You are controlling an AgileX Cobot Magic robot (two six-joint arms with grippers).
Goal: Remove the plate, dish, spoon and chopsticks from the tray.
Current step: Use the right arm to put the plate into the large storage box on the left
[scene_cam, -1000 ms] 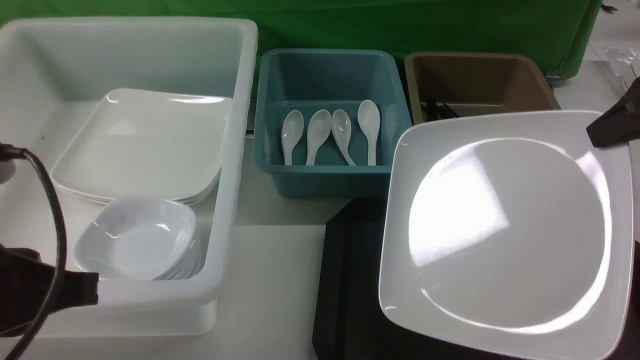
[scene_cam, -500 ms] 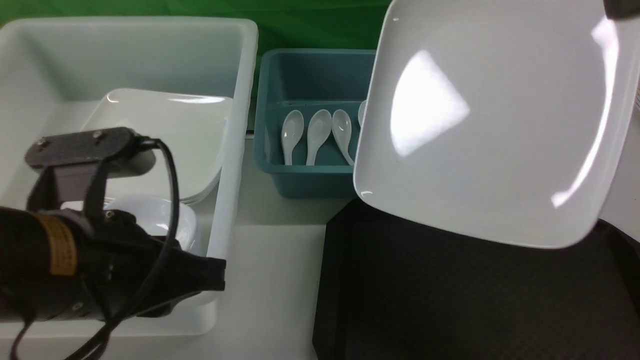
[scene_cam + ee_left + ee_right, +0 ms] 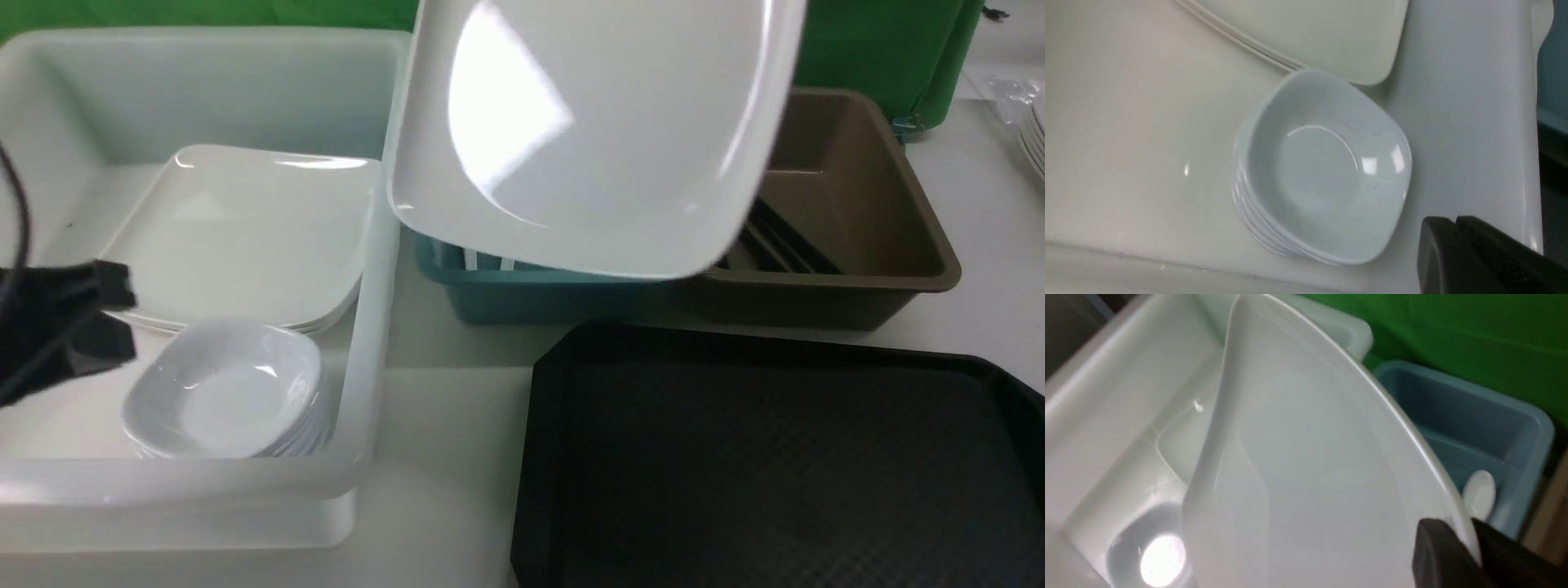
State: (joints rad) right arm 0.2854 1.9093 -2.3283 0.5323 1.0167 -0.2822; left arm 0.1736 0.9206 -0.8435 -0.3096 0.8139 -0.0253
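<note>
The plate (image 3: 596, 131) has swung left off the tray (image 3: 775, 465), above the blue bin (image 3: 522, 294)

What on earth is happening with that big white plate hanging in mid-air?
The robot's right gripper is pinching the plate by its rim and holds it tilted in the air, above the blue bin with spoons in it and close to the white bin, where a stack of similar plates lies. The left gripper is shut and empty, over that bin near the stack of small dishes. Nothing shows on the visible part of the black tray.
</note>
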